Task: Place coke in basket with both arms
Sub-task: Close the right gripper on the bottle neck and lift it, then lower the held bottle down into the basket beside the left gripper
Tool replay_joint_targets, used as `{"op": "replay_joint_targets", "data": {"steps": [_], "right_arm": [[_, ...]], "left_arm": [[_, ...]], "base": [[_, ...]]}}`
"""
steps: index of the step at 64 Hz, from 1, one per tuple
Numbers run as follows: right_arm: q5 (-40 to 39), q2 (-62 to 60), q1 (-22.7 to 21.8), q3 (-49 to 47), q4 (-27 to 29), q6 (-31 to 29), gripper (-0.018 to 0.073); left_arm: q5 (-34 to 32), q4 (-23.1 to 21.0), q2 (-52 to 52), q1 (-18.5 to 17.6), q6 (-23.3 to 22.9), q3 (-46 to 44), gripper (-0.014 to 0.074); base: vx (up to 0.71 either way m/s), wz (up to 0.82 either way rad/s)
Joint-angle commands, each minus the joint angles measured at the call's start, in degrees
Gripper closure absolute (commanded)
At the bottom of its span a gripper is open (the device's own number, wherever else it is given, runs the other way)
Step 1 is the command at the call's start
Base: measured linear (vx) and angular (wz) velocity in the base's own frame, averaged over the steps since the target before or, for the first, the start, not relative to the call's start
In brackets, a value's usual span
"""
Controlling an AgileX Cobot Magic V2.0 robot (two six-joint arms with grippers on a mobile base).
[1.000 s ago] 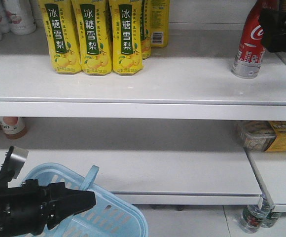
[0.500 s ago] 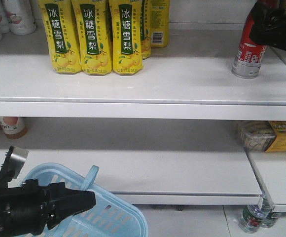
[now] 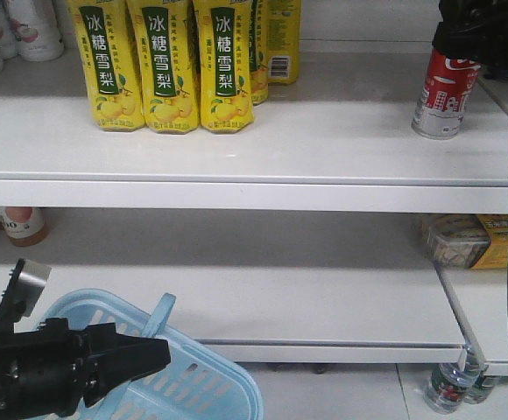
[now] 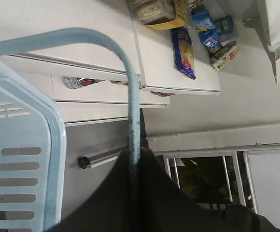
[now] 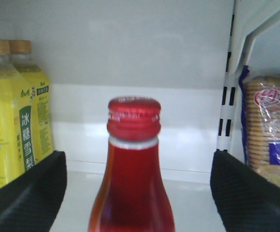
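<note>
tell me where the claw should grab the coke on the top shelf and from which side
Grip the coke on its straight body below the tapering neck, coming level from the open front of the shelf. It stands upright with free space either side, and the right claw sits open with a finger on each flank, so closing across the body should hold better than the sloped neck.

Yellow pear-drink bottles [image 3: 166,66] stand in a row on the upper white shelf [image 3: 306,144]; a snack tub [image 3: 460,242] sits below
</note>
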Motion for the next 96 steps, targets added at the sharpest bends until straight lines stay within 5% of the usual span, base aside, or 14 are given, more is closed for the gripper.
{"op": "replay_joint_targets", "data": {"steps": [1,22,39,59,79,96], "right_arm": [[-2.1,0.2,0.0,-3.9,-0.2,-0.5,-0.0035],[-0.6,3.9,0.0,-8.4,-0.2,-0.4,0.0032],[3.7,3.8,0.1,-8.5,1.2,1.2,0.0576],[5.6,-3.9,4.4,-4.6,-2.7,-0.6,0.0568],[2.8,-20.5,17.1,7.4,-2.8,0.0,0.0564],[15.3,-29.7,27.4,10.3,0.0,0.2,0.0564]], "left_arm": [[2.8,-5.7,-1.3,-0.2,0.3,-1.5,0.0602],[2.8,-5.7,-1.3,-0.2,0.3,-1.5,0.0602],[2.8,-5.7,-1.3,-0.2,0.3,-1.5,0.0602],[2.8,-5.7,-1.3,-0.2,0.3,-1.5,0.0602],[2.8,-5.7,-1.3,-0.2,0.3,-1.5,0.0602],[2.8,-5.7,-1.3,-0.2,0.3,-1.5,0.0602]], "base": [[0.0,0.0],[0.0,0.0],[0.0,0.0],[0.0,0.0],[0.0,0.0],[0.0,0.0]]}}
